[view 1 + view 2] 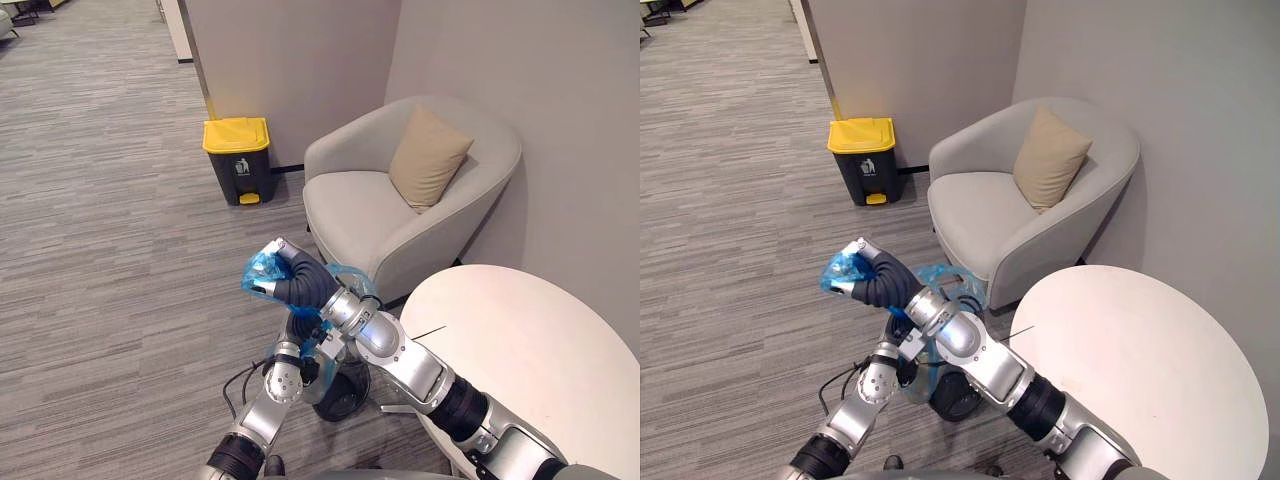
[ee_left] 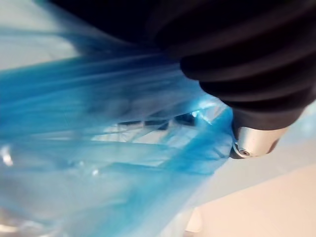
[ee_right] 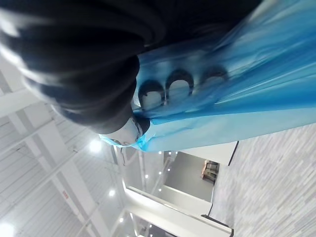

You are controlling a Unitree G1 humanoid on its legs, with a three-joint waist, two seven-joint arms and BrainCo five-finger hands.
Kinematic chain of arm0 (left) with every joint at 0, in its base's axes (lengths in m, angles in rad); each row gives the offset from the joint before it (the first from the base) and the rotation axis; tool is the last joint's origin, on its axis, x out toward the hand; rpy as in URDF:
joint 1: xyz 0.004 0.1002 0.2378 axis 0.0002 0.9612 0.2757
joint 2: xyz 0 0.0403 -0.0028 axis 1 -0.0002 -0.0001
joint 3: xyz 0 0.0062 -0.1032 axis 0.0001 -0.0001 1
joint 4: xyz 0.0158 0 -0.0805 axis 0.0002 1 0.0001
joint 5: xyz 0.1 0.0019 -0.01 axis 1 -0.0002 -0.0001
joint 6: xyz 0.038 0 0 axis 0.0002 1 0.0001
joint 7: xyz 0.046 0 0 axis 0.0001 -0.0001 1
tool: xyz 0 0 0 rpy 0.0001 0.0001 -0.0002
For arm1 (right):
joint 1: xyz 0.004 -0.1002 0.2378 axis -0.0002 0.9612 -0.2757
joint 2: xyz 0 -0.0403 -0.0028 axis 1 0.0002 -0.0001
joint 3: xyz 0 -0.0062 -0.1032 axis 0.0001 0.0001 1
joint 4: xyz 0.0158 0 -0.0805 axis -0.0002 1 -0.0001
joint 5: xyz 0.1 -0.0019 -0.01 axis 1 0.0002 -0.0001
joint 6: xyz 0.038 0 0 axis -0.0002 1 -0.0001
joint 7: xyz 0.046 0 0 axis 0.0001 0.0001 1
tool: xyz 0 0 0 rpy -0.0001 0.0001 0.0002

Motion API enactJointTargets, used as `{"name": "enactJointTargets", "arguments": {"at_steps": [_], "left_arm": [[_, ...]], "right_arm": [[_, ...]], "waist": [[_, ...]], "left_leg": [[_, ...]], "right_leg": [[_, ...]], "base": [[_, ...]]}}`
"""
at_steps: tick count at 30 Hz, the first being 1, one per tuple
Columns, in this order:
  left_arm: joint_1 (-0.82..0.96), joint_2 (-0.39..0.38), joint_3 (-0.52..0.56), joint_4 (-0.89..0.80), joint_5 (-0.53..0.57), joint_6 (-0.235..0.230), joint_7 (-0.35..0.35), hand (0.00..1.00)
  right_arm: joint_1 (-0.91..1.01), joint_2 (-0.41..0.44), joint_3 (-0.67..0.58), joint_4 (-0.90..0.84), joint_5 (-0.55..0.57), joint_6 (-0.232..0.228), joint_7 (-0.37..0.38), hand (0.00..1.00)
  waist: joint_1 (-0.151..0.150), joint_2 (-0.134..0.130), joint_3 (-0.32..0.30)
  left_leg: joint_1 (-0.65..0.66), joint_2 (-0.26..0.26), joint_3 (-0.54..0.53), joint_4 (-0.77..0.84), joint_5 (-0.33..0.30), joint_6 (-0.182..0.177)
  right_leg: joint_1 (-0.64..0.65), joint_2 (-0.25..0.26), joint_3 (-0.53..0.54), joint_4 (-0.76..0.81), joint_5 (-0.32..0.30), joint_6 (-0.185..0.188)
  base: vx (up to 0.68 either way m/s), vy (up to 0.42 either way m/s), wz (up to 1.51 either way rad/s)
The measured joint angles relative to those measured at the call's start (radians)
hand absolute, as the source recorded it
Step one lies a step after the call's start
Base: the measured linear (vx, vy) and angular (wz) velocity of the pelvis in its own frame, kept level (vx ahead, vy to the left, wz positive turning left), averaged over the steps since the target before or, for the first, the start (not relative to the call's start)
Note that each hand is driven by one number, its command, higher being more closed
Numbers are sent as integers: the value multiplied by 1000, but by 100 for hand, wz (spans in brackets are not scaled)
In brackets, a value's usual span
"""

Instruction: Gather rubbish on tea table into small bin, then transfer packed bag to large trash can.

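Note:
A blue plastic bag (image 1: 262, 272) is gathered up over the small black bin (image 1: 345, 396), which stands on the floor beside the round white table (image 1: 520, 340). My right hand (image 1: 300, 282) is raised and shut on the bag's top, the plastic wrapped over its curled fingers (image 3: 178, 85). My left hand (image 1: 300, 356) sits lower, under the right forearm and against the bag (image 2: 98, 148), with blue film covering most of it. The large dark trash can with a yellow lid (image 1: 237, 158) stands against the far wall, lid shut.
A beige armchair (image 1: 380, 215) with a tan cushion (image 1: 428, 155) stands between the table and the trash can. Grey carpet (image 1: 110, 250) stretches to the left and ahead.

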State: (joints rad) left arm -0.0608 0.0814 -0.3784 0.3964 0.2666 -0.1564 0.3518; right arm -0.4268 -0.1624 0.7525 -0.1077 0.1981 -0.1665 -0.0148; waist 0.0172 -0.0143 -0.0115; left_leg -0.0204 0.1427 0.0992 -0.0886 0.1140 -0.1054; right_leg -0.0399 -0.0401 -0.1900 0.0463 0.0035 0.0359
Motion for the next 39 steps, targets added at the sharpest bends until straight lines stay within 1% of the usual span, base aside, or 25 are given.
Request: {"name": "enactJointTargets", "arguments": {"at_steps": [5, 6, 10, 13, 17, 20, 22, 25, 27, 28, 29, 32, 33, 39], "left_arm": [[2, -3, 23, 7, -19, 2, -3, 100], [5, -2, 31, 12, -20, 8, -5, 100], [13, -2, 46, 35, -30, 21, -21, 100], [42, -6, 74, 37, -47, 26, -24, 100], [48, -6, 109, 37, -79, 32, -25, 100], [50, -7, 131, 37, -110, 32, -28, 100], [62, -11, 155, 36, -139, 32, -35, 100], [75, -9, 156, 36, -153, 32, -44, 100], [87, -9, 165, 36, -165, 32, -44, 100], [88, -11, 178, 36, -167, 32, -44, 100], [88, -17, 199, 36, -175, 31, -44, 100], [90, -17, 217, 36, -177, 31, -44, 100], [92, -17, 232, 36, -178, 31, -44, 100], [115, -15, 249, 36, -179, 26, -44, 100]], "right_arm": [[26, 0, -8, 0, -2, -2, 19, 100], [44, 0, -9, 0, -4, -4, 22, 0], [104, 2, -45, 0, -24, -7, 39, 0], [149, 0, -91, 0, -54, -20, 40, 0], [193, -12, -127, 1, -114, -22, 40, 0], [212, -27, -134, 3, -204, -24, 39, 0], [239, -32, -161, 4, -280, -25, 37, 0], [252, -60, -180, 4, -341, -26, 32, 0], [275, -68, -207, 5, -405, -30, 16, 0], [278, -76, -209, 5, -410, -32, 12, 0], [287, -95, -224, 4, -446, -48, 2, 0], [311, -106, -265, 4, -481, -63, -11, 0], [326, -120, -288, 4, -496, -67, -30, 0], [399, -116, -382, 1, -514, -97, -73, 0]], "waist": [[-1, 1, 0], [-1, 1, 1], [-1, 2, 1], [-3, 3, 2], [-2, 5, 3], [-2, 5, 3], [-3, 5, 3], [-2, 5, 3], [-2, 5, 3], [-3, 5, 3], [-2, 5, 3], [-2, 5, 3], [-2, 6, 4], [-4, 14, 9]], "left_leg": [[0, 0, 0, 0, -2, -3], [0, 0, 0, 0, -2, -3], [0, 0, 0, -1, -2, -3], [0, 0, 1, -2, -2, -3], [0, 0, 1, -3, -2, -3], [1, 0, 2, -3, -2, -3], [1, 0, 2, -3, -2, -3], [1, 0, 3, -4, -2, -2], [1, 0, 4, -4, -2, -2], [1, 0, 6, -4, -2, -2], [1, 0, 10, -4, -3, -2], [1, 0, 12, -4, -3, -1], [1, 0, 13, -4, -3, -1], [6, 0, 18, -4, -8, 0]], "right_leg": [[0, 0, 1, 0, 0, 0], [0, 0, 1, 1, 0, 0], [-1, -1, 1, 1, -1, 1], [-2, -1, 2, 1, -1, 1], [-2, -1, 2, 1, -1, 1], [-2, -1, 2, 1, -2, 2], [-2, -1, 2, 1, -2, 2], [-3, -1, 3, 1, -2, 2], [-3, -1, 4, 1, -2, 2], [-5, -1, 6, 1, -2, 2], [-7, -1, 10, 2, -2, 2], [-8, -1, 12, 2, -1, 2], [-9, -1, 13, 2, -1, 2], [-9, -1, 18, 1, -1, 2]], "base": [[0, 0, 0], [0, 0, 0], [0, 0, 0], [0, 0, 0], [0, 0, 0], [0, 0, 0], [0, 0, 0], [0, 0, 0], [0, 0, 0], [0, 0, -6], [0, 0, -6], [0, 0, -2], [0, 0, 0], [0, 0, -1]]}}
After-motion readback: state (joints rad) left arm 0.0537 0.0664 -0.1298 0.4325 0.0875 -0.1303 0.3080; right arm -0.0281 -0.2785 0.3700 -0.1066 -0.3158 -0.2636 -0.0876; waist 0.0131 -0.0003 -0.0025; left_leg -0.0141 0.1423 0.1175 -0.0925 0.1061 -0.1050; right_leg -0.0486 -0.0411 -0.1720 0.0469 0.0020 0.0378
